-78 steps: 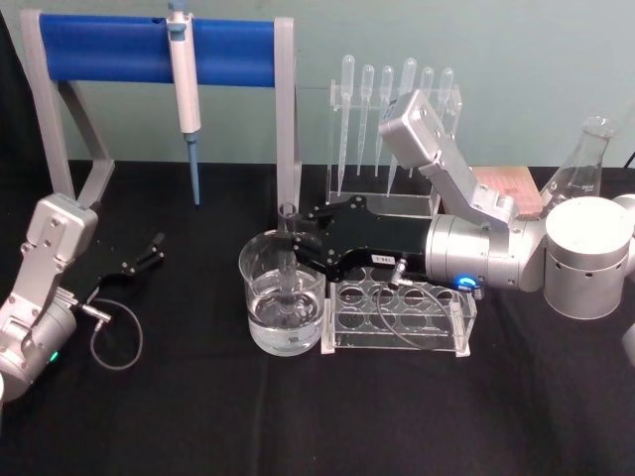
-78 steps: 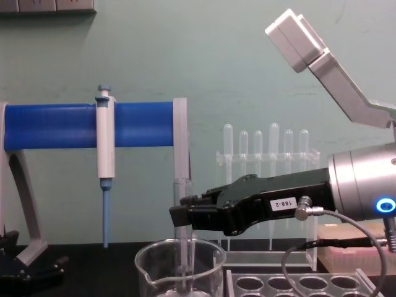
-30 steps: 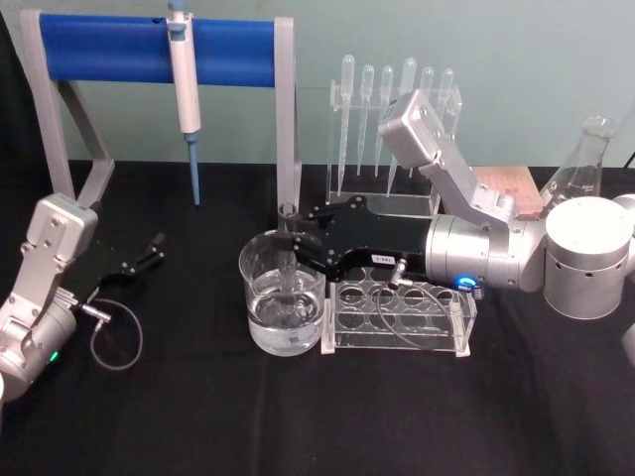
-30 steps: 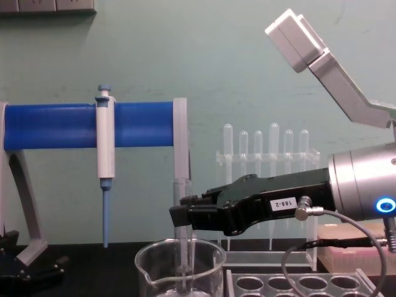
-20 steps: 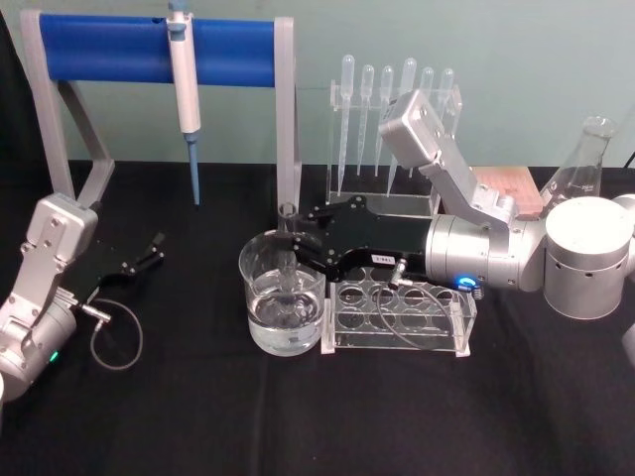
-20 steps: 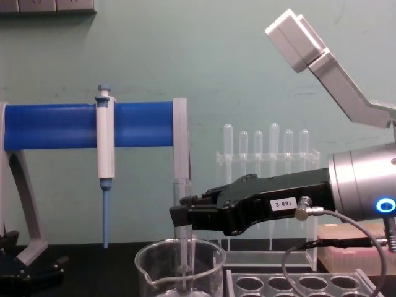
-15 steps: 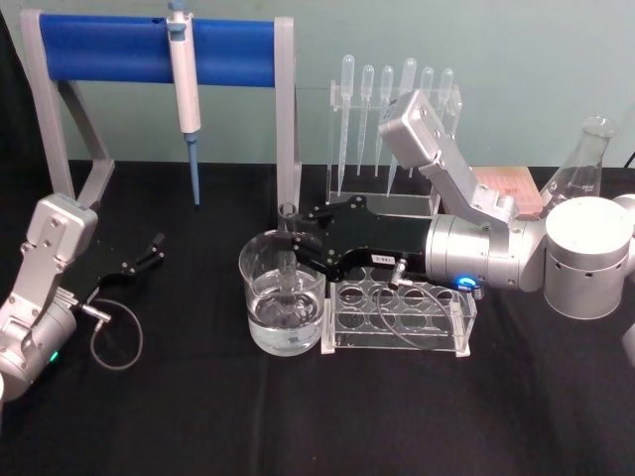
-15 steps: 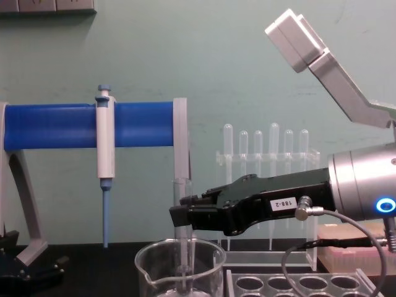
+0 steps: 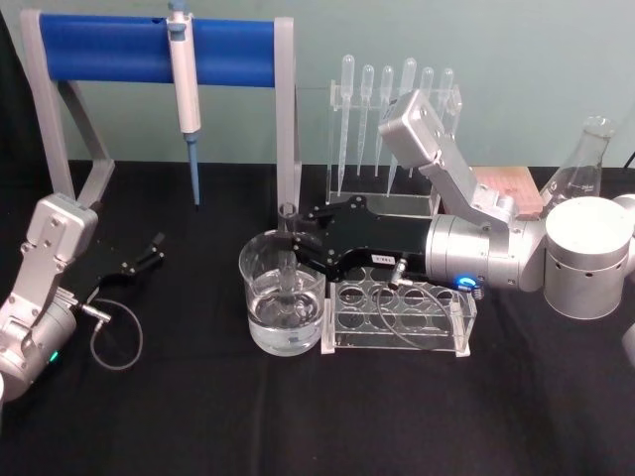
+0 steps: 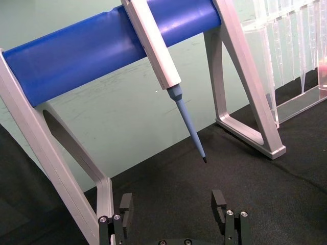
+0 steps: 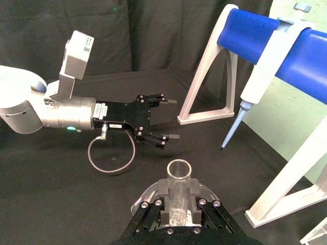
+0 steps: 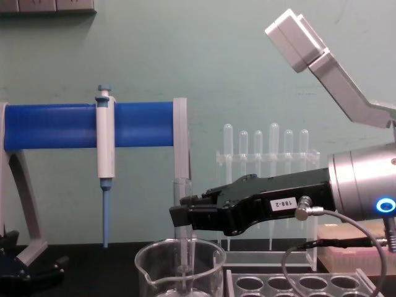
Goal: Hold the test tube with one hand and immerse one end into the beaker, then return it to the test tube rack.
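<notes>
Far left on the tabletop, the left gripper (image 9: 151, 250) sits idle, jaws spread. At centre the test tube (image 12: 181, 192) stands upright, lower end inside the beaker (image 9: 252, 296), pinched below its rim in the jaws of the right gripper (image 9: 291, 244). With the test tube rack (image 9: 397, 339) just right of the beaker, the tube probably needs lifting straight up first.

Light is even and diffuse, coming from overhead. The wall (image 9: 516, 59) is mid-bright. The black cloth (image 9: 248, 416) swallows light, so shadows on it can't be made out. There are specular glints on the beaker (image 9: 260, 297) rim and water line, and a thin highlight on the test tube (image 11: 179, 189) rim. The right arm's silver shell (image 9: 590, 263) is close to clipping in head view. The blue ring light (image 12: 385, 205) glows with a small halo. The left gripper (image 9: 157, 248) nearly merges with the cloth. A soft sheen runs along the blue bar (image 10: 102, 51).
</notes>
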{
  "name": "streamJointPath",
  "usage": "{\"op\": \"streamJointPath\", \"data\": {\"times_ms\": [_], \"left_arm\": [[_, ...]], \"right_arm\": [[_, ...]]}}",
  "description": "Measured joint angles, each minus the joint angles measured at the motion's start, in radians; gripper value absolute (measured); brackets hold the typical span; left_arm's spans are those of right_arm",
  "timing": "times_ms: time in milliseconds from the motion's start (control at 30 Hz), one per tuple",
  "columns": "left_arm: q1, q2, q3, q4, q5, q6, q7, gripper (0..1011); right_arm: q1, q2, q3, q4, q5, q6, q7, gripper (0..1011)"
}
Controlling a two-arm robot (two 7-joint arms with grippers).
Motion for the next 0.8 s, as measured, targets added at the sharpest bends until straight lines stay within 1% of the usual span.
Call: {"op": "streamJointPath", "data": {"times_ms": [800], "left_arm": [[0.0,0.0,0.0,0.0,0.0,0.0,0.0,1000]], "right_arm": [[0.0,0.0,0.0,0.0,0.0,0.0,0.0,222]]}}
